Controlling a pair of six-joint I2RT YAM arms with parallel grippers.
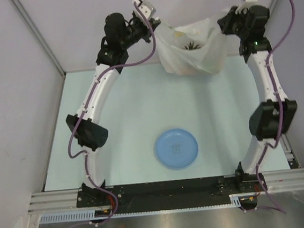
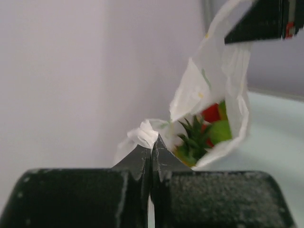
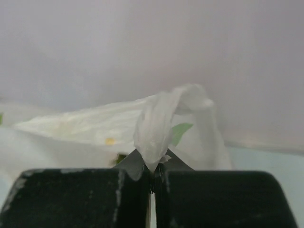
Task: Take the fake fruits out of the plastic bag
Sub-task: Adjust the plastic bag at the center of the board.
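Observation:
The plastic bag [image 1: 191, 48] hangs stretched between my two grippers above the far edge of the table, mouth open upward. My left gripper [image 1: 157, 26] is shut on a bunched bit of the bag's left rim [image 2: 145, 134]. My right gripper [image 1: 220, 24] is shut on a twisted handle loop [image 3: 154, 128] of the bag [image 3: 85, 124]. Inside the bag lie the fake fruits: a pineapple's green crown [image 2: 192, 137], a red piece [image 2: 211, 113] and a green apple [image 2: 221, 131]. From above only the dark crown [image 1: 193, 45] shows through the opening.
A round blue plate [image 1: 176, 148] sits on the pale table [image 1: 135, 110] near the front middle. Grey walls close in behind and on both sides. Both arms arch along the table's left and right edges.

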